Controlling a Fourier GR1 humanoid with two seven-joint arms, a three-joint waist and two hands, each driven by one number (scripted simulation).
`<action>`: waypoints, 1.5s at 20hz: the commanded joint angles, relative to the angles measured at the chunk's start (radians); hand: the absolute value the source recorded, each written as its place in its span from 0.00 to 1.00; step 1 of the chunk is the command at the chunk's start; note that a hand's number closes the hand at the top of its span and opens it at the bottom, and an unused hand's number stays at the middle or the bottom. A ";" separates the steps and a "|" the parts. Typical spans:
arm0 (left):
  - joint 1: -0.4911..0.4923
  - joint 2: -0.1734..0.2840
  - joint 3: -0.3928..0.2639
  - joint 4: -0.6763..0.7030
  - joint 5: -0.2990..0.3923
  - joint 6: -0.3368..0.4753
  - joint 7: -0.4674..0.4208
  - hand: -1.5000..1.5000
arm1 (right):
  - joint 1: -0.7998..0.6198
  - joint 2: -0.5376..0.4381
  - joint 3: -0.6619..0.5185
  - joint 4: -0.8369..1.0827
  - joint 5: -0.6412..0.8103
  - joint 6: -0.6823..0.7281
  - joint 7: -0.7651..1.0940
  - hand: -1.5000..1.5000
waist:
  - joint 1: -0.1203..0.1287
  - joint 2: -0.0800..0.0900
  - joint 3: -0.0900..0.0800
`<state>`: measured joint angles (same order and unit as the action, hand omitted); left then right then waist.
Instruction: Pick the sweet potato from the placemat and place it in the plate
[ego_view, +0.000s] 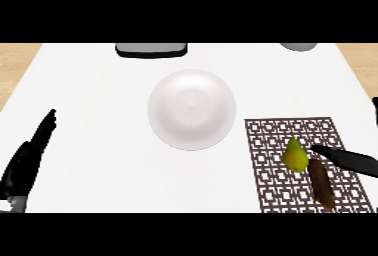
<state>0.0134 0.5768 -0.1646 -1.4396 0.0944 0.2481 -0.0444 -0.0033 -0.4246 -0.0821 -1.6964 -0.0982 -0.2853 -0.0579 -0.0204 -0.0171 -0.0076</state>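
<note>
A: Progress? Take the plate (192, 108) as reference.

B: Nothing placed yet. The plate holds nothing. The sweet potato (321, 184), brown and elongated, lies on the mat (273, 150), lower right of the plate. A yellow-green pear (295, 154) lies just above it on the same mat, nearer the plate.

A: So pick, carry and place all remain?

B: By my reading, yes.

A: Right hand (347, 159)?

B: Comes in from the right edge, well right of the plate, fingers straight and released, tip near the pear, just above the potato. Grasping nothing.

A: Left hand (29, 155)?

B: Far left of the plate, fingers up and relaxed, resting.
</note>
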 joint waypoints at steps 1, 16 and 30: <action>0.036 -0.018 0.011 -0.029 0.004 0.021 -0.035 0.50 | 0.091 0.090 0.003 -0.089 0.212 -0.240 -0.181 0.00 | -0.005 0.001 0.006; 0.071 -0.059 0.021 -0.020 -0.034 0.024 -0.109 0.50 | 0.728 0.173 0.293 -0.422 0.701 -0.305 -0.056 0.00 | 0.006 0.020 0.002; 0.009 -0.087 0.015 0.015 -0.046 -0.031 -0.093 0.50 | 0.433 0.091 0.216 -0.538 0.965 0.266 0.734 0.00 | 0.037 0.025 0.006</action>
<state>0.0638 0.5086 -0.1443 -1.4531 0.0524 0.2332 -0.1502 0.5532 -0.3106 0.1454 -2.2521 0.8530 -0.1781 0.5177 0.0164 0.0070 -0.0030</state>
